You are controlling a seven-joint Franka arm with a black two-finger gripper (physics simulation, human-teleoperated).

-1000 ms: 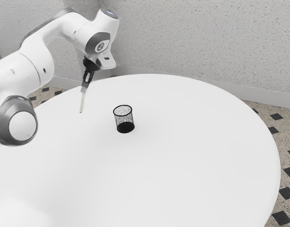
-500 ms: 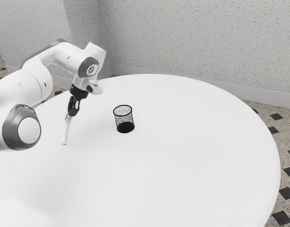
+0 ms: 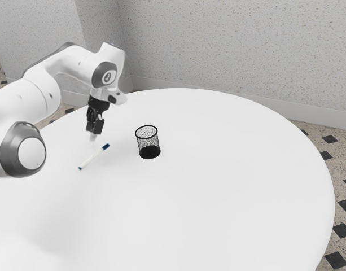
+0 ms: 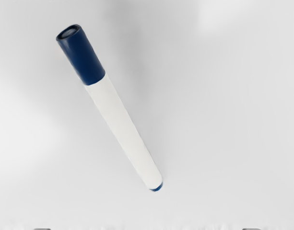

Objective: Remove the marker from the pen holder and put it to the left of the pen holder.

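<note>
Marker (image 3: pixel 93 157) lay on the counter (image 3: pixel 218 192), out of the pen holder (image 3: pixel 148 147), toward the exterior view's left; end effector (image 3: pixel 94 132) was released, near it | wrist view: blue cap (image 4: pixel 84 57) showed, nothing gripped | removal, placement looked done; only retreat seemed left

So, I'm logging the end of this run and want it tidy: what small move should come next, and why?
I'd probably lift the open gripper straight up, fingers kept apart. The marker lies loose on the table, at the exterior view's left of the upright pen holder, so a clean rise seems least likely to nudge it.
</note>
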